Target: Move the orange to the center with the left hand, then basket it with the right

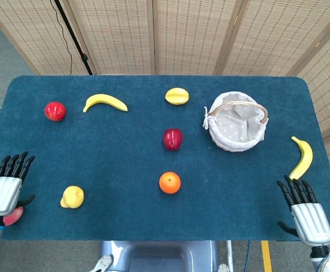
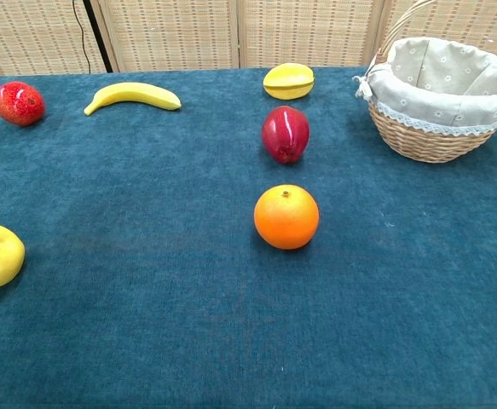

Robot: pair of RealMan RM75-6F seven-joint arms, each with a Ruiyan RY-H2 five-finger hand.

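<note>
The orange rests alone on the blue cloth near the middle of the table, toward the front. The cloth-lined wicker basket stands at the back right and holds nothing I can see. My left hand hovers at the table's front left corner, fingers straight and apart, holding nothing. At the front right corner my right hand is likewise spread and empty, well right of the orange. Neither hand shows in the chest view.
A dark red apple lies just behind the orange, a yellow fruit further back. A banana and red fruit sit back left, a lemon-like fruit front left, a pink peach under my left hand, another banana far right.
</note>
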